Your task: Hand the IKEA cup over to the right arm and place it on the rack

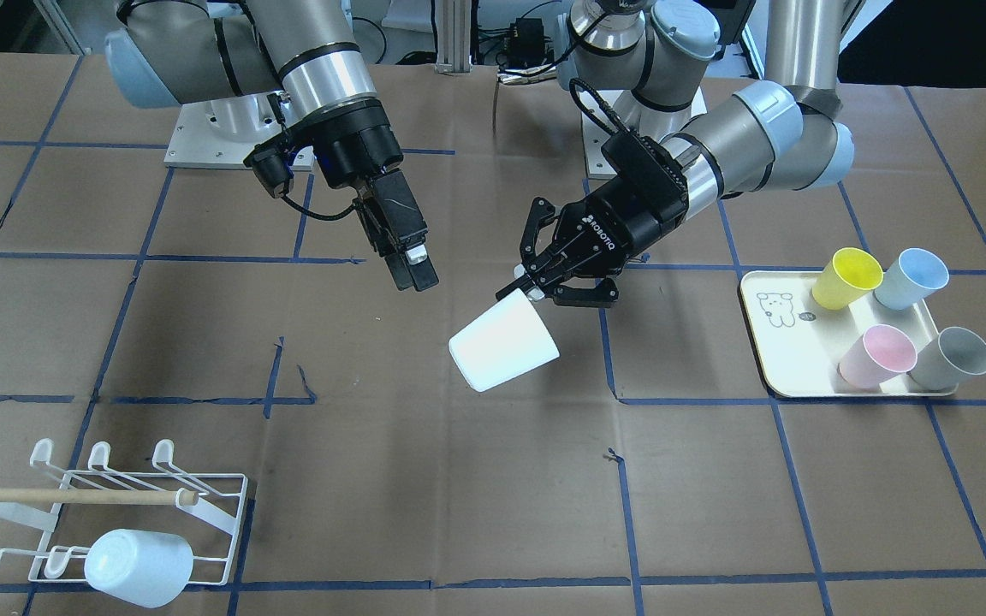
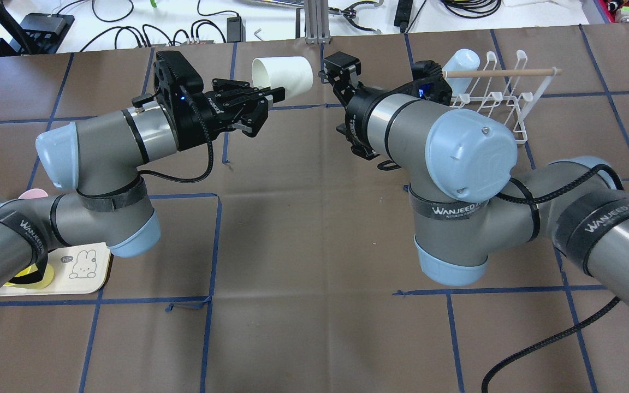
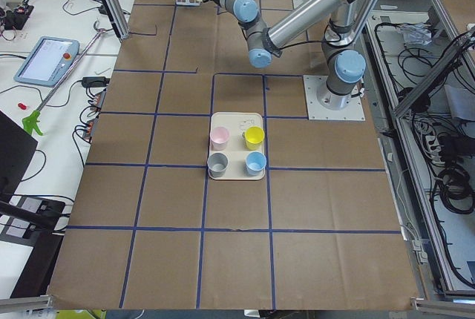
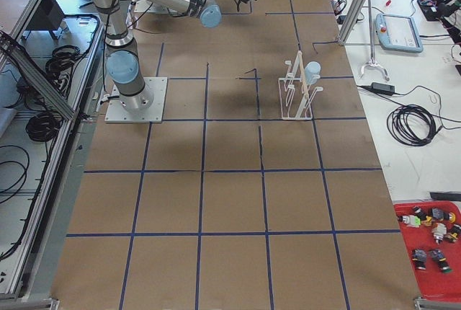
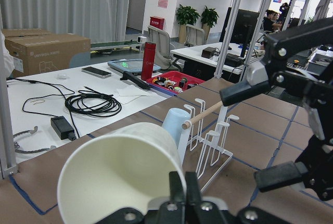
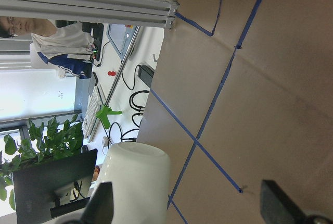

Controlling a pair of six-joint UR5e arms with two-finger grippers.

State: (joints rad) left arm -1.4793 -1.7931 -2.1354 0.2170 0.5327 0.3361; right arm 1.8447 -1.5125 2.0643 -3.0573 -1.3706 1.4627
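Observation:
My left gripper is shut on the rim of a white IKEA cup and holds it tilted in the air over the middle of the table. The cup also shows in the overhead view and the left wrist view. My right gripper is open and empty, a short way from the cup. In the right wrist view its fingers stand wide apart, with the cup by one of them. The white wire rack with a wooden dowel stands at the table's corner on my right.
A pale blue cup hangs upside down on the rack. A cream tray on my left holds a yellow cup, a blue cup, a pink cup and a grey cup.

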